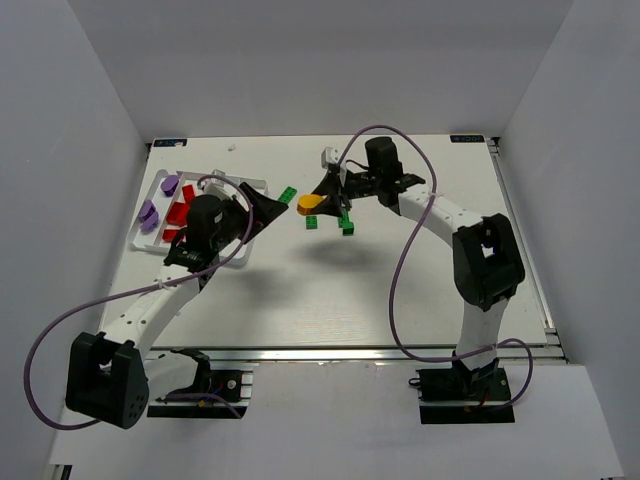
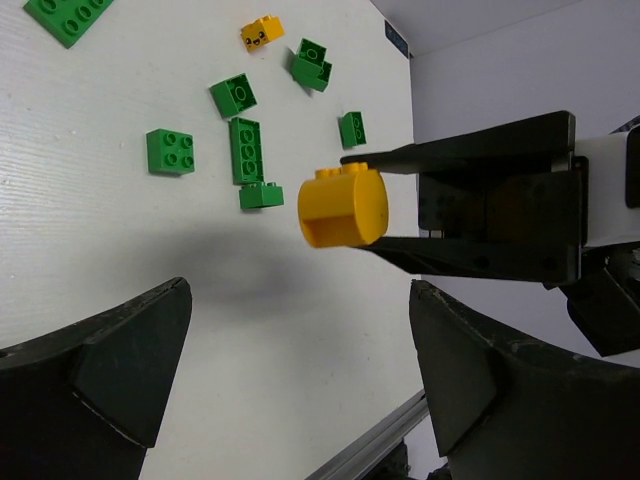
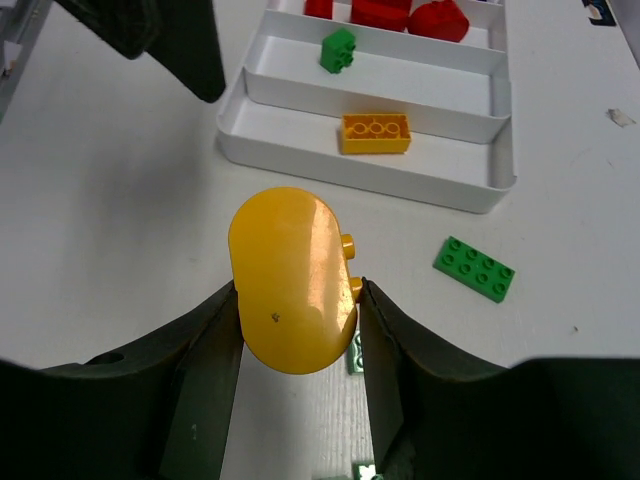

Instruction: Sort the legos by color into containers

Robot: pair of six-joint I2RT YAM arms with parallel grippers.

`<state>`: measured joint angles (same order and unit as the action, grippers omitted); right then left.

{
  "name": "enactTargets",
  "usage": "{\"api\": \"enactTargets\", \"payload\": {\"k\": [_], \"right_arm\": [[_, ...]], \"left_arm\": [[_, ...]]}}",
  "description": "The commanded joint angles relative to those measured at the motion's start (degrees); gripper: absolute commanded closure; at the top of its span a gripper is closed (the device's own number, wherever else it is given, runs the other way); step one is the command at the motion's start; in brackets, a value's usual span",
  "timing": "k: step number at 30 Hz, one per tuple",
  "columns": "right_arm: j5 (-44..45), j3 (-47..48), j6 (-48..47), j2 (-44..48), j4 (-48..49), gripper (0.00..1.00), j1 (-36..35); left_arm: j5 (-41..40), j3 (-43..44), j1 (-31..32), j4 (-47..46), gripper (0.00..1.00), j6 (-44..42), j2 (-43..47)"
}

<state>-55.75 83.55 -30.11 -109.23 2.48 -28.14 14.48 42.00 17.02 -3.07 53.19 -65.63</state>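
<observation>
The rounded orange-yellow brick (image 3: 292, 280) is clamped between the right fingers (image 3: 200, 370) above the desk (image 3: 120, 180), short of the white tray (image 3: 330, 165). It could be knocked loose against the left fingers (image 2: 110, 380), held wide apart nearby, or dropped outside the nearest compartment (image 3: 450, 130).

A robot lab: white-walled booth (image 1: 300, 60) encloses the table (image 1: 320, 300).

No words or numbers readable anywhere. The small yellow brick (image 2: 262, 33) carries a printed face, eyes and mouth, no letters. The blue sticker (image 2: 396, 40) at the table (image 2: 100, 250) edge is too blurred.
</observation>
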Motion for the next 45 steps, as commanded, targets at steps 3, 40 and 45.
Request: {"api": "enactTargets", "payload": {"k": [3, 40, 45], "right_arm": [[-4.89, -0.4, -3.29, 3.23, -1.78, 1.0, -1.48], [-3.67, -3.48, 12.79, 5.78, 14.92, 1.0, -6.93], [-4.02, -3.83, 13.15, 5.61, 15.19, 0.99, -6.93]], "left_arm": [[1.6, 2.21, 0.3, -2.64, 0.02, -0.19, -0.12], [5.03, -1.48, 2.93, -9.41, 0.21, 4.82, -2.31], [4.51, -0.87, 2.94, -9.58, 0.3, 4.73, -3.02]]}}
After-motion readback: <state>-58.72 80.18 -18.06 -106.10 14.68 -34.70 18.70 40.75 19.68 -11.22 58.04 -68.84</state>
